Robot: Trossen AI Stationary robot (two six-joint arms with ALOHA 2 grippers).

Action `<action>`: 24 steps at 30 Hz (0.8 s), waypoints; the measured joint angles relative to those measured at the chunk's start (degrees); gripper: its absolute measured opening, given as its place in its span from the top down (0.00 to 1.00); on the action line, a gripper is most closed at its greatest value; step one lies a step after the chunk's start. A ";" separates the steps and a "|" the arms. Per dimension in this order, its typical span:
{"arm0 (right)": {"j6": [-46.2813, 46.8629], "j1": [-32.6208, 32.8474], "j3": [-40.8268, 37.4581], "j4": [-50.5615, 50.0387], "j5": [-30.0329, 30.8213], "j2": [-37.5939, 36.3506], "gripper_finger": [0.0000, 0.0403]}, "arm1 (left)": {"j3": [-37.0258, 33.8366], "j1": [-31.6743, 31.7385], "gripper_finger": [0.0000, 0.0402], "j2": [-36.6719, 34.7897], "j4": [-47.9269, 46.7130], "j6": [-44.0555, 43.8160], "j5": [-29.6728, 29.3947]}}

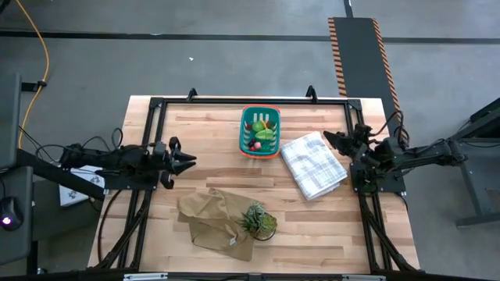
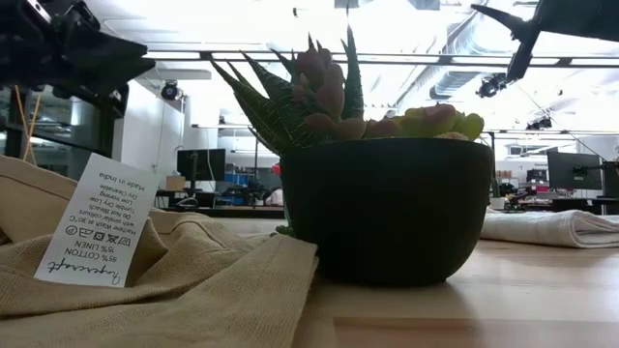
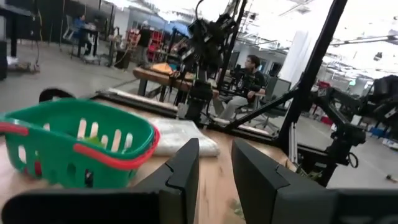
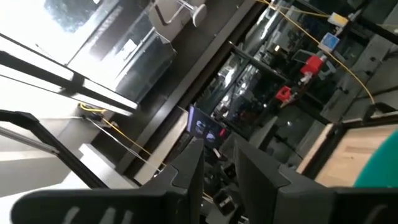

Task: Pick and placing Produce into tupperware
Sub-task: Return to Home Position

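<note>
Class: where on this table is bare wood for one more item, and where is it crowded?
Bare: between left gripper and basket; the corner past plant and white cloth. Crowded: basket beside white cloth, plant against tan cloth.

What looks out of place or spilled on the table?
Nothing is spilled: the produce sits in the basket. Only the tan cloth lies crumpled by the plant. The left gripper and right gripper wait at the sides.
</note>
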 joint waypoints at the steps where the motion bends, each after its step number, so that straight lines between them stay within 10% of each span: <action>1: 0.28 0.00 0.00 -0.53 -0.02 0.00 0.81 | 0.00 0.00 0.79 -0.11 0.17 0.81 0.13; 24: 0.28 0.00 0.00 -1.34 -0.30 -0.09 0.81 | 0.25 0.00 0.79 1.36 -5.53 3.37 11.93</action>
